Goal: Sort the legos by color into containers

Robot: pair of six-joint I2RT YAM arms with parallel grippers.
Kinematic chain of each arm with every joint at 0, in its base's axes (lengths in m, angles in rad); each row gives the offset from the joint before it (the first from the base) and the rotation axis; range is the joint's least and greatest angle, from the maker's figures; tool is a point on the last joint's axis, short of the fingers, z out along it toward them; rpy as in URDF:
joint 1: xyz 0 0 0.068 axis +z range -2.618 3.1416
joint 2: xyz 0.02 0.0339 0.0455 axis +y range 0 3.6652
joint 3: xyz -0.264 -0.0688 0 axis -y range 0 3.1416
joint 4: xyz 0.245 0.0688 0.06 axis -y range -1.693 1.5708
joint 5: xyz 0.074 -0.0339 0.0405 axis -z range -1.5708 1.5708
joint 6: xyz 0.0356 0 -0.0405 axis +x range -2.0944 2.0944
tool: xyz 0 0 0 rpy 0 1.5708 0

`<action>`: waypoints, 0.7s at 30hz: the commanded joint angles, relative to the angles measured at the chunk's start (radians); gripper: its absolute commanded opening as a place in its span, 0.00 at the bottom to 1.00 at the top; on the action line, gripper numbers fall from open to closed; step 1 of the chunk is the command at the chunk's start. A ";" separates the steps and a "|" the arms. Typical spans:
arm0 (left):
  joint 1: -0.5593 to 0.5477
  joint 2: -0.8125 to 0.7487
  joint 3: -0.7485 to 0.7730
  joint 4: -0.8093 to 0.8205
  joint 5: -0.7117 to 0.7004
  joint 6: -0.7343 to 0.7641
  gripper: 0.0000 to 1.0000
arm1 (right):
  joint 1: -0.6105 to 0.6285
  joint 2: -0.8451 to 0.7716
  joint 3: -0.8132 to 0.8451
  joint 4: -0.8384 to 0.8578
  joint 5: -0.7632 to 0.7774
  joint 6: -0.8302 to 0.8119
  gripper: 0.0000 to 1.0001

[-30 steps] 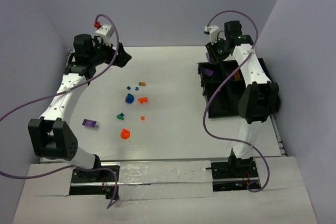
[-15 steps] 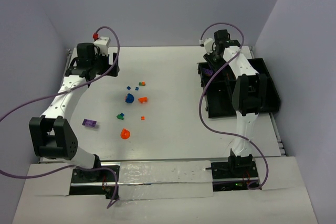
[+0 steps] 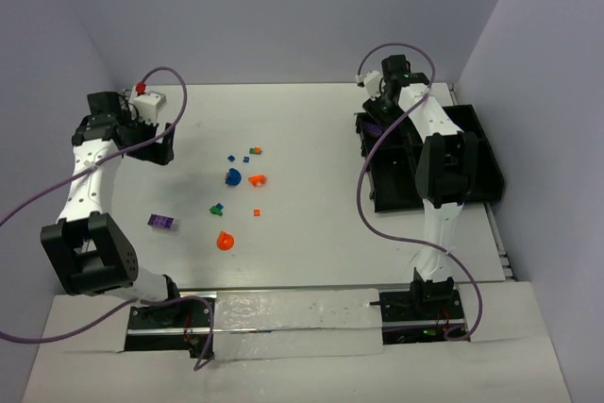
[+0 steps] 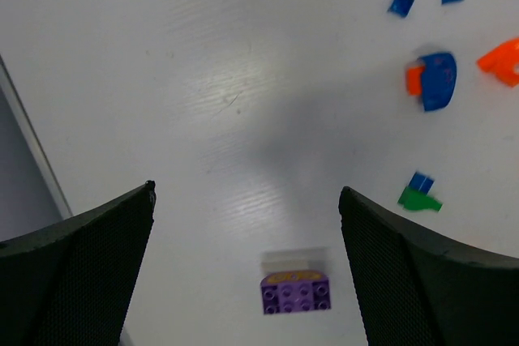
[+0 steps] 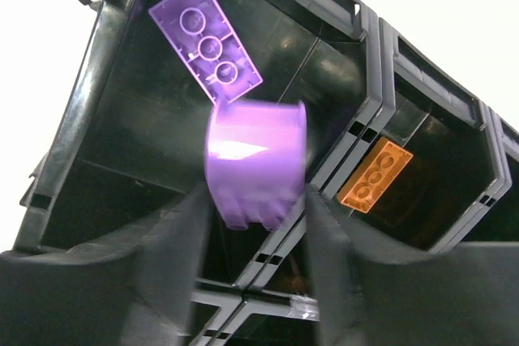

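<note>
From where I stand, the right gripper [image 5: 255,200] hangs above the black tray [image 5: 369,30] with a purple rounded piece [image 5: 255,164] between its fingers. The piece is smeared with blur and the jaws stand partly apart, so I cannot tell whether they grip it or have let it go. Just beyond the fingertips, in the compartment underneath, lies a flat purple brick [image 5: 207,38]. An orange brick [image 5: 375,174] sits in the next compartment to one side, past a thin wall. This looks like the drop into the purple bin. To do it well, the jaws should open fully while centred over that compartment and away from the divider just under the piece, so it cannot bounce in with the orange. The left gripper [image 4: 247,192] is spread wide and empty above the table [image 4: 203,79]. A purple brick [image 4: 296,292] lies beneath the gap between its fingers, and a blue rounded piece [image 4: 438,80] lies well off to one side.
</note>
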 commanded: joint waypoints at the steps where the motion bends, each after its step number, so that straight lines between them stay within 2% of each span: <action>1: 0.082 -0.079 0.017 -0.172 0.125 0.257 0.99 | 0.017 -0.025 0.004 0.014 -0.002 -0.013 0.66; 2: 0.116 -0.085 0.017 -0.206 0.141 0.298 0.99 | 0.021 -0.034 0.011 0.014 -0.008 -0.011 0.71; 4: 0.160 -0.096 0.020 -0.248 0.175 0.383 0.99 | 0.027 -0.041 0.031 0.004 -0.009 -0.009 0.75; 8: 0.257 -0.129 0.021 -0.432 0.277 0.676 0.96 | 0.035 -0.048 0.094 -0.027 -0.010 0.001 0.84; 10: 0.292 -0.136 0.013 -0.500 0.271 0.826 0.95 | 0.037 -0.055 0.118 -0.042 -0.022 0.004 0.86; 13: 0.331 -0.134 -0.012 -0.609 0.232 0.998 0.92 | 0.040 -0.069 0.162 -0.054 -0.036 0.013 0.98; 17: 0.346 -0.169 -0.089 -0.663 0.218 1.219 0.91 | 0.042 -0.080 0.230 -0.084 -0.051 0.032 1.00; 21: 0.337 -0.236 -0.236 -0.577 0.226 1.350 0.93 | 0.043 -0.091 0.279 -0.117 -0.086 0.065 1.00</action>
